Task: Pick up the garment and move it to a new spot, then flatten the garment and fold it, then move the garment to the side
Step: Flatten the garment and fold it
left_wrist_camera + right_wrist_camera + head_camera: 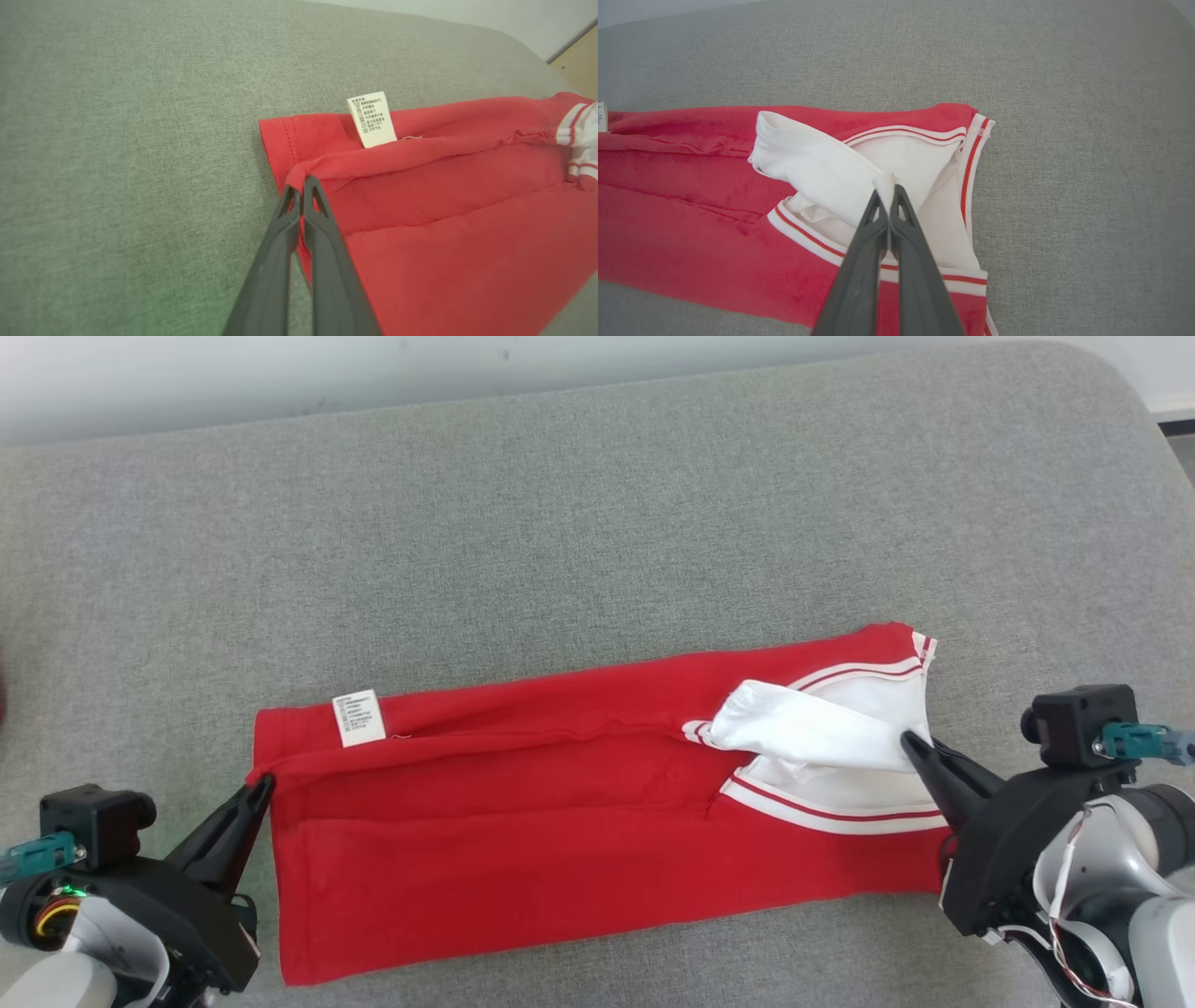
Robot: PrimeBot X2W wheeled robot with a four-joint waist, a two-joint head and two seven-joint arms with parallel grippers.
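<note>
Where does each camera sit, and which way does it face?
Head view: on the head, looking down at the red garment on the grey cushion; left gripper and right gripper show.
Left wrist view: on the left wrist, along its fingers pinching the hem.
Right wrist view: on the right wrist, along its fingers pinching the white sleeve.
Head and left wrist views share the care label.

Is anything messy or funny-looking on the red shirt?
Yes. The white sleeve lies crumpled across the red garment instead of flat, pinched by the right gripper. A care label shows on the outside near the left gripper, so the shirt may be inside out.
</note>
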